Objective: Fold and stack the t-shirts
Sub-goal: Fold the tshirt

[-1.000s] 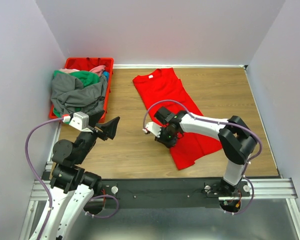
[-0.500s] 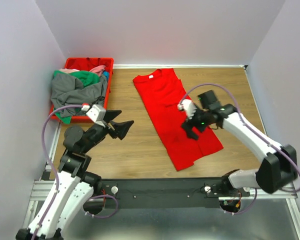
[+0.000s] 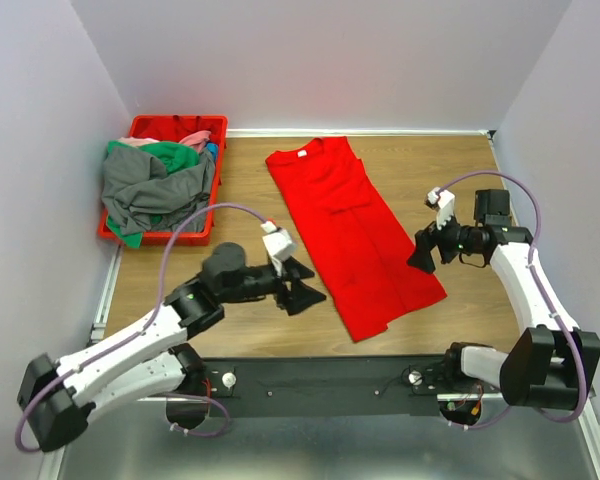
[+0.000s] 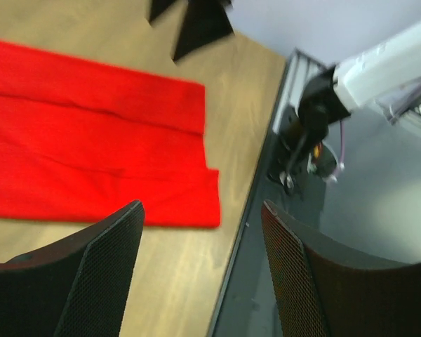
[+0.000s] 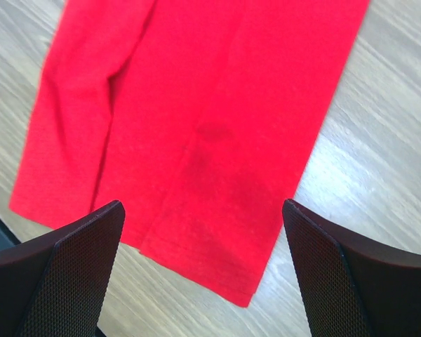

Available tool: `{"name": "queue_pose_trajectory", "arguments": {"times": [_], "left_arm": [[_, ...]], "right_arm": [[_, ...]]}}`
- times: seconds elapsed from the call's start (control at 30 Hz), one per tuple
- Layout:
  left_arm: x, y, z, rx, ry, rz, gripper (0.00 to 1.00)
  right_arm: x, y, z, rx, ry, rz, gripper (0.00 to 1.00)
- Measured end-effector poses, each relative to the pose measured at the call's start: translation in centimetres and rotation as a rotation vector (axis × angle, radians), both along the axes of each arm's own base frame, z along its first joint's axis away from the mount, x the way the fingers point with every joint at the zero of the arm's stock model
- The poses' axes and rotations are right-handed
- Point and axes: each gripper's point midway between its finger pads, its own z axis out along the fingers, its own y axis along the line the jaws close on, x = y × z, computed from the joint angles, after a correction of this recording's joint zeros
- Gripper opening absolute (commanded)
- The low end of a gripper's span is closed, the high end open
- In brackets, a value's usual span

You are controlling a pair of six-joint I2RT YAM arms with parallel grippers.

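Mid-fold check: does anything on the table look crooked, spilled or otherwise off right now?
The red t-shirt lies diagonally across the table. Its folded flaps end unevenly, so the near hem is stepped, and a darker patch shows on the cloth. The grey t-shirt hangs over the rim of the red crate.

— What do the arms look like?
— The left arm and the right arm both have white shells on the links and black joints. A lilac cable loops along each.
— And the claws?
— The left claw and the right claw are all black. The fingers are broad wedges with fine mesh-textured faces.
— The mounting?
— A black rail with silvery bolts.
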Motion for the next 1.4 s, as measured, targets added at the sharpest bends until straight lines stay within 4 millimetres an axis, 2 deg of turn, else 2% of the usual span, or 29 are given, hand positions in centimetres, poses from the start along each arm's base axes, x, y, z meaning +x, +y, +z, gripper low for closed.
{"name": "queue_pose_trajectory", "arguments": {"times": [0.17,0.37,0.57,0.8,0.93,1.1,1.4], "left_arm": [[-2.2,-3.3,-4.2,0.132,0.061,-0.028,0.75],[-4.3,-6.6,-8.7,0.304,0.046,-0.041,0.75],[-5.2,-9.8,-10.2,0.401,-0.057,-0.041,0.72],[-4.2,-12.7,-12.5,0.500,-0.114,-0.010,0.65],[-4.0,-13.5,-14.2,0.563,-0.126,0.004,0.63],[-4.7,-14.1,-16.8,0.666,-0.142,0.005,0.60],[-4.5,-12.4,-20.5,0.820,-0.154,0.040,0.57]], "right_arm": [[0.0,0.1,0.7,0.037,-0.024,0.006,1.00],[0.6,-1.6,1.9,0.062,-0.065,-0.065,1.00],[1.0,-2.4,2.2,0.073,-0.080,-0.102,1.00],[1.1,-2.6,1.9,0.087,-0.061,-0.119,1.00],[1.1,-2.8,1.9,0.088,-0.062,-0.123,1.00],[1.2,-2.9,1.7,0.090,-0.056,-0.128,1.00],[1.2,-2.9,1.6,0.095,-0.048,-0.135,1.00]]}}
